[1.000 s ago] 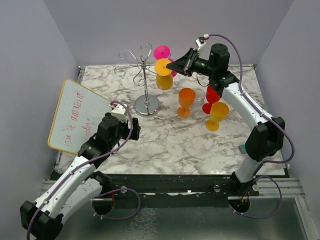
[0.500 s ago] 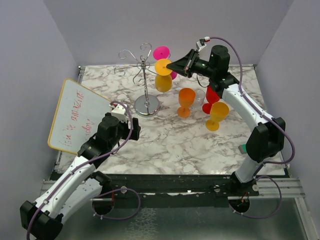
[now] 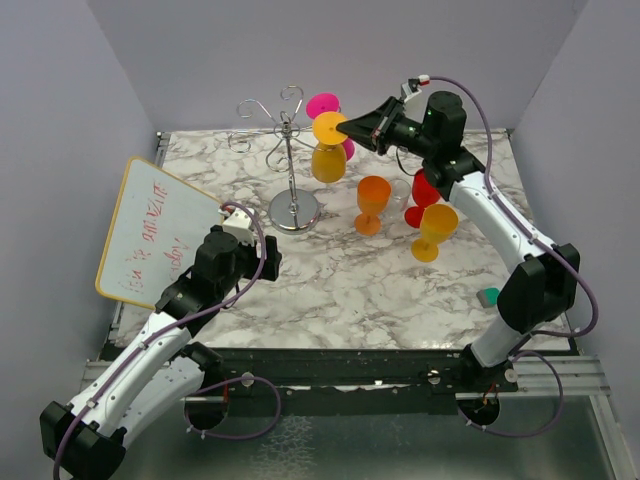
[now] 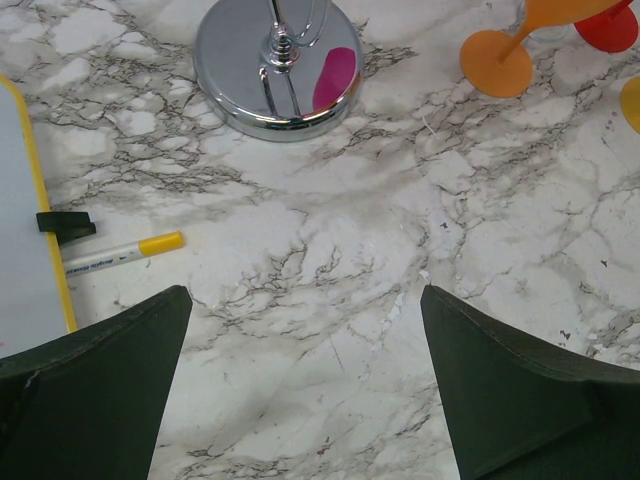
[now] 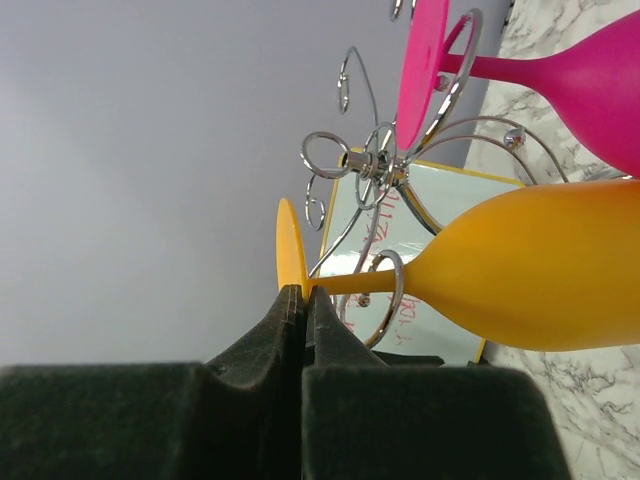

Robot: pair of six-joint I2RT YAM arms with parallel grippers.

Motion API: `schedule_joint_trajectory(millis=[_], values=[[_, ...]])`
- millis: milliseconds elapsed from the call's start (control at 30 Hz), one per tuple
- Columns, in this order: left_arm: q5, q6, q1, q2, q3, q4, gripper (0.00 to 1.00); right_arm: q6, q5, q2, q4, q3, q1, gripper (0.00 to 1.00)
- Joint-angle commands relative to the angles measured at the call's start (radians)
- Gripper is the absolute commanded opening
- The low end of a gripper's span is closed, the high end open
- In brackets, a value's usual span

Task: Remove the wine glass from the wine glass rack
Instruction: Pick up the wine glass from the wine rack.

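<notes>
The wine glass rack (image 3: 291,172) is a chrome pole on a round base (image 4: 278,68) at the back of the marble table. A yellow-orange wine glass (image 3: 328,160) hangs upside down from it, its stem inside a wire loop (image 5: 386,285). My right gripper (image 3: 349,127) is shut on the rim of that glass's foot (image 5: 288,250), its tips (image 5: 303,292) pinching the thin disc. A pink wine glass (image 5: 585,85) hangs from the arm behind. My left gripper (image 4: 305,292) hovers open over bare marble in front of the rack base, holding nothing.
An orange glass (image 3: 372,203), a red glass (image 3: 422,194) and a yellow glass (image 3: 436,230) stand right of the rack, under my right arm. A whiteboard (image 3: 155,230) leans at the left with a marker (image 4: 120,254) beside it. A small teal object (image 3: 487,296) lies near the right edge.
The right gripper has tightened onto the foot of the yellow-orange glass, and its wrist has shifted slightly up and right. The left arm has not moved.
</notes>
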Motion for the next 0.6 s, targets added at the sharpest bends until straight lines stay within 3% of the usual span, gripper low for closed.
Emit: schedule_joint_trajectory(millis=[0, 567], values=[[0.024, -0.008, 0.008, -0.005, -0.005, 0.016, 0.99, 0.004, 0.074, -0.013, -0.08, 0.065, 0.03, 0.0], [0.024, -0.01, 0.01, -0.006, -0.006, 0.016, 0.99, -0.007, 0.195, 0.049, -0.157, 0.124, 0.092, 0.01]])
